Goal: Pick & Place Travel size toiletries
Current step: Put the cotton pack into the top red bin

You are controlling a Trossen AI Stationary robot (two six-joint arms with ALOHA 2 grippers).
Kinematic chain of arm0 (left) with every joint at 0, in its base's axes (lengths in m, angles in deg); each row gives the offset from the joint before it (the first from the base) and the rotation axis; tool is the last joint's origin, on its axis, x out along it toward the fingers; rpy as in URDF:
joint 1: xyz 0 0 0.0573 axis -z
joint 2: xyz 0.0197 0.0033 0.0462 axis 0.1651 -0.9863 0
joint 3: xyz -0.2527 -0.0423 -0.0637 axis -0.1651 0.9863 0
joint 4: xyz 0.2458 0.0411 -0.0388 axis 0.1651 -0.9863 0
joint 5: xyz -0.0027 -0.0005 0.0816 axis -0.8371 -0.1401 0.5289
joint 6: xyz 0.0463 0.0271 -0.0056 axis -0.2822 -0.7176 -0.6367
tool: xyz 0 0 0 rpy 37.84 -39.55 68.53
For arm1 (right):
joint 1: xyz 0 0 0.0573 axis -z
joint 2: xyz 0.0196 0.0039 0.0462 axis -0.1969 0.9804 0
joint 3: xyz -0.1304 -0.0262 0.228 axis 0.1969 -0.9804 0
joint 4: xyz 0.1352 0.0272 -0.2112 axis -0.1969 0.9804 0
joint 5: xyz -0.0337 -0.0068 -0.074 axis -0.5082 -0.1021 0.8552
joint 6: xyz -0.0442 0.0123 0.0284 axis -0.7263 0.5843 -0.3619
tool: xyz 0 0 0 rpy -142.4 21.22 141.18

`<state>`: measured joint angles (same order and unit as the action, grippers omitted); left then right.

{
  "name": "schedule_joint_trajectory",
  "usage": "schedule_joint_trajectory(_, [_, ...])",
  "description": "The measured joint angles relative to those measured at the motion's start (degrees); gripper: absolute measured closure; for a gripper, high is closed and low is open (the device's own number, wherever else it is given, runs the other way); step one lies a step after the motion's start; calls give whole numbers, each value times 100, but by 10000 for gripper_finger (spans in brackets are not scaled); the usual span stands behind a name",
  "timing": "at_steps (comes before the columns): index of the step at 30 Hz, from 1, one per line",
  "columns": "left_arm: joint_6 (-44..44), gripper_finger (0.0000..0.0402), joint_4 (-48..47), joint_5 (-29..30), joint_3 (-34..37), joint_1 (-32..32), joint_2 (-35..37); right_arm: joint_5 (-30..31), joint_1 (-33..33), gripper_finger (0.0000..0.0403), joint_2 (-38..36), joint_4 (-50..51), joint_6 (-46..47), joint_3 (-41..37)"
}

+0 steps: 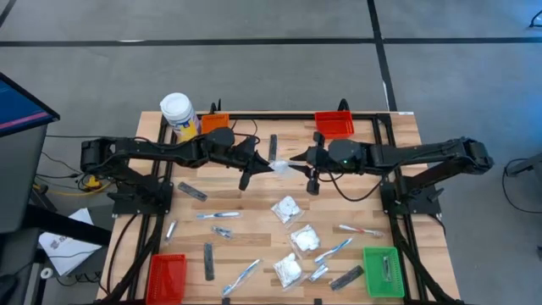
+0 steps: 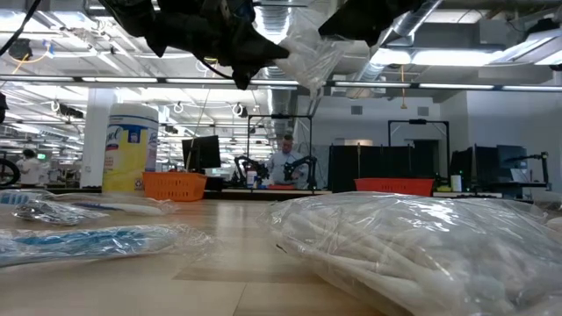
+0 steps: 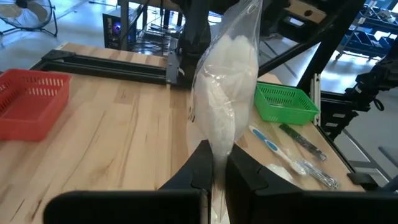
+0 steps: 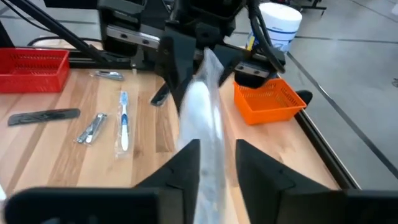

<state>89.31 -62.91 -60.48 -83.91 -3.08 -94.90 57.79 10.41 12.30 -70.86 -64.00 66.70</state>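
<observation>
A white puffy plastic packet (image 1: 284, 166) hangs in the air over the middle of the table, between my two arms. My left gripper (image 1: 258, 165) is shut on its left end. My right gripper (image 4: 217, 165) stands at the packet's other end (image 4: 205, 149), one finger on either side, with a gap showing beside one finger. More toiletries lie flat on the wood: three white packets (image 1: 288, 207), toothbrushes (image 1: 218, 216) and dark flat bars (image 1: 192, 191). My left gripper pinches the packet's end edge (image 3: 217, 155) between its two fingers. The fingers come nearly level from the table's left. The packet is lifted clear of the table and stretches away from the fingers toward the right arm. My right gripper: I cannot tell whether either finger touches the packet.
An orange bin (image 1: 213, 123) and a white-capped yellow jar (image 1: 178, 114) stand at the far left, a red bin (image 1: 334, 124) at the far right. Another red bin (image 1: 166, 277) sits at the near left, a green bin (image 1: 383, 271) at the near right.
</observation>
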Motion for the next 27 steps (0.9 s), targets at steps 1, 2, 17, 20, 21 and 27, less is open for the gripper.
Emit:
schedule_joint_trajectory(1, [-1, 391, 0, 0, 0, 0, 0, 0, 20, 331, 0, 25, -2, 0])
schedule_joint_trajectory(2, [0, 387, 0, 0, 0, 0, 0, 0, 40, 344, 2, 37, -4, -2])
schedule_joint_trajectory(17, [151, 271, -730, 844, 13, 0, 484, 1909, 267, 401, 4, 633, -1, -4])
schedule_joint_trajectory(20, [40, 253, -1003, 1079, 23, 0, 766, 2488, 324, 401, 4, 907, 0, -4])
schedule_joint_trajectory(21, [27, 249, -1004, 1120, 40, 0, 850, 2632, 347, 401, 4, 1033, 3, -4])
schedule_joint_trajectory(27, [22, 234, -1028, 1133, 268, 0, 1363, 3011, 775, 402, 63, 1846, 118, -9])
